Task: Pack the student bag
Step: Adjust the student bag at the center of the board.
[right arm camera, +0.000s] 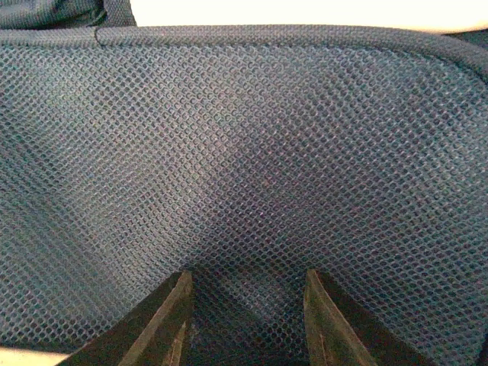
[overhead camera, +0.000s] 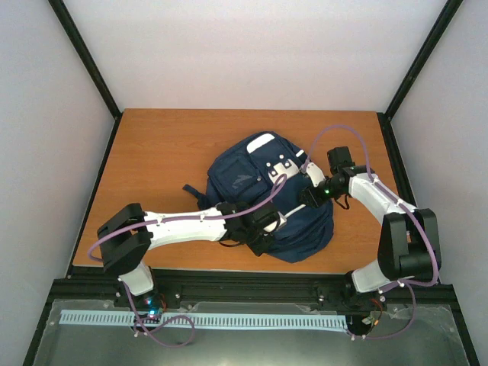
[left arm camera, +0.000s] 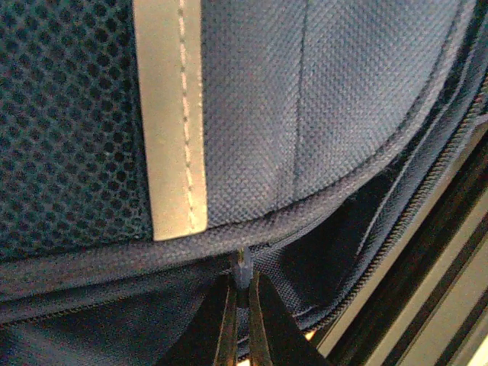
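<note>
Top external view: student bag (overhead camera: 238, 171), navy w/ white patches (overhead camera: 260, 142), lies flat at centre of the wooden bench (overhead camera: 152, 168), slightly right of mid, front pockets facing up. A dark strap (overhead camera: 194, 191) trails off its left side onto the bench. Both arms are over the bag. Left arm reaches in from the left; left gripper (overhead camera: 267, 223) sits on the bag's near edge. Right arm comes in from the right; right gripper (overhead camera: 311, 189) is at the bag's right side, approx. level w/ the front pocket.

Left wrist view: fingers (left arm camera: 226, 316) are pressed together, no gap to speak of, clamped on a small zip pull (left arm camera: 242, 264) at the seam. Above the seam: navy woven fabric, a pale stitched strip (left arm camera: 169, 114) running vertically, and a mesh section (left arm camera: 69, 122) to its left. Zip track (left arm camera: 427, 179) curves away to the upper right; the bag stands slightly open along it, dark interior showing.

Right wrist view: fingers (right arm camera: 171, 320) stand moderately apart, neither wide nor narrow. A navy mesh panel (right arm camera: 244, 137) fills nearly the whole view and spans the gap between them. Fingertips are right at the mesh; whether they pinch it or just rest against it, cannot tell. The panel's bound top edge (right arm camera: 267, 32) runs across the top of the view.
</note>
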`<action>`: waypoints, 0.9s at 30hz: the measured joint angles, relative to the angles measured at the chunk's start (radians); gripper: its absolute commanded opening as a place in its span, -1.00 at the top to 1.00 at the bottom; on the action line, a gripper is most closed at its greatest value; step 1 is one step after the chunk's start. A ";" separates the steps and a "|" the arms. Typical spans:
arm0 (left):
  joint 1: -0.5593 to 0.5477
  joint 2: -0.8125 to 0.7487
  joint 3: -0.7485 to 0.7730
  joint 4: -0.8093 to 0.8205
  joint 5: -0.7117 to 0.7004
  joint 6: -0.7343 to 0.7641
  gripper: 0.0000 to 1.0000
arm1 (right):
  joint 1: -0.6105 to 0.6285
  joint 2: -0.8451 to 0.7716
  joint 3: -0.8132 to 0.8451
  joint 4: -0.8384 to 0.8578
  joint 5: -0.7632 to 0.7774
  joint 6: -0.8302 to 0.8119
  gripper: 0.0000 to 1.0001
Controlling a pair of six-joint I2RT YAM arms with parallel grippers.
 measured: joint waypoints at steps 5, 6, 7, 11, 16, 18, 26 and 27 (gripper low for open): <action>0.000 0.018 0.049 0.014 0.030 -0.020 0.98 | -0.002 -0.011 0.013 -0.007 0.002 0.009 0.21; 0.000 0.028 0.063 0.021 0.034 -0.023 0.98 | -0.003 -0.022 0.018 -0.014 0.001 0.011 0.21; -0.001 0.045 0.084 0.031 0.039 -0.026 0.98 | -0.006 -0.039 0.026 -0.026 0.000 0.013 0.21; 0.000 0.139 0.176 0.084 0.058 -0.030 0.98 | -0.053 -0.107 0.092 -0.086 -0.014 0.009 0.19; 0.008 0.211 0.222 0.169 0.080 -0.036 0.96 | -0.169 -0.198 0.193 -0.161 -0.028 -0.014 0.12; 0.015 0.215 0.223 0.190 0.095 -0.043 0.97 | -0.180 -0.247 0.212 -0.197 -0.025 -0.031 0.11; 0.063 0.304 0.341 0.269 0.179 -0.083 0.96 | -0.185 -0.377 0.157 -0.298 0.037 -0.086 0.10; 0.068 0.322 0.360 0.282 0.186 -0.088 0.92 | -0.191 -0.380 0.143 -0.307 0.050 -0.093 0.10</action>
